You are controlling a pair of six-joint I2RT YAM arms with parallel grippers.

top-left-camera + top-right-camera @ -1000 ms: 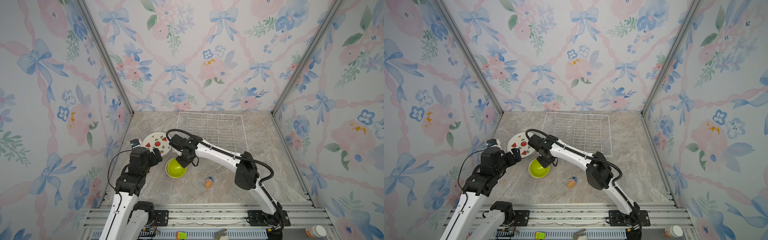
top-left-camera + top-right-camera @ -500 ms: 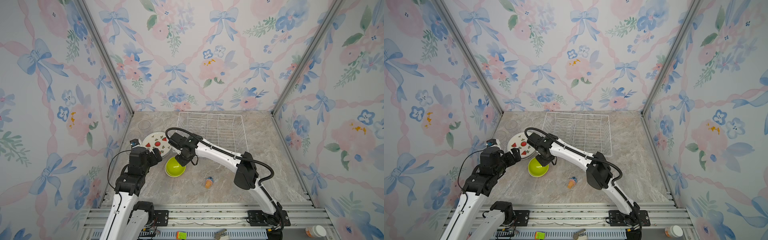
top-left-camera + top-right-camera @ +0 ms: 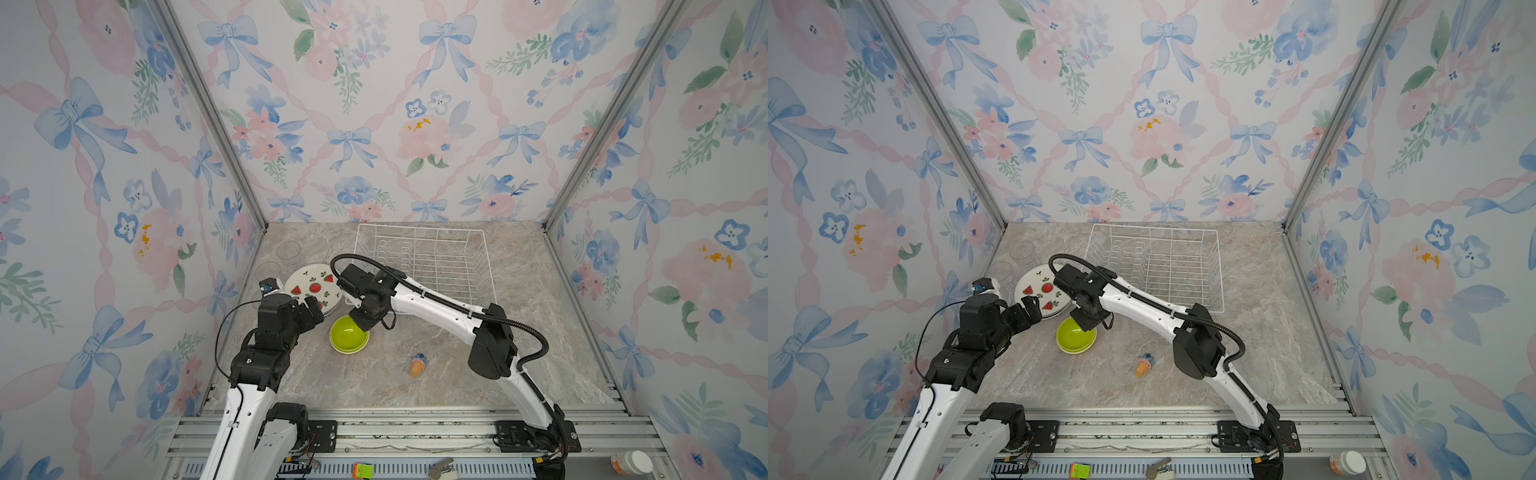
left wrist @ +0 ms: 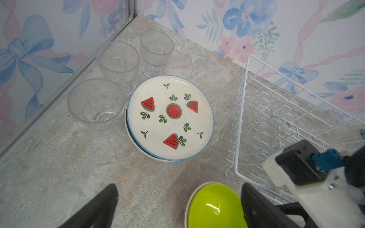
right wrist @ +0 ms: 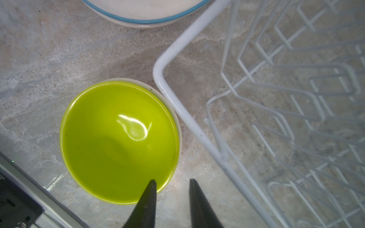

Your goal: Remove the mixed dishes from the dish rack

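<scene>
The lime-green bowl (image 3: 349, 338) sits on the table, outside the dish rack (image 5: 173, 48) and just beside its corner. The right gripper (image 5: 171, 182) straddles the bowl's rim, fingers slightly parted and not clamping. Near the plates, the left gripper (image 4: 177, 207) hovers spread wide and empty.

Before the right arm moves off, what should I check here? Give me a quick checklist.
1. dish rack unloaded: ok, no dishes visible in it.
2. lime-green bowl seated: ok, upright on the table beside the rack, nested in a second bowl.
3. right end effector clear of the bowl: cannot tell; jaws apart, straddling its rim.
4. left end effector free: ok, open and empty.
5. plates and glasses apart from the bowl: ok.
</scene>
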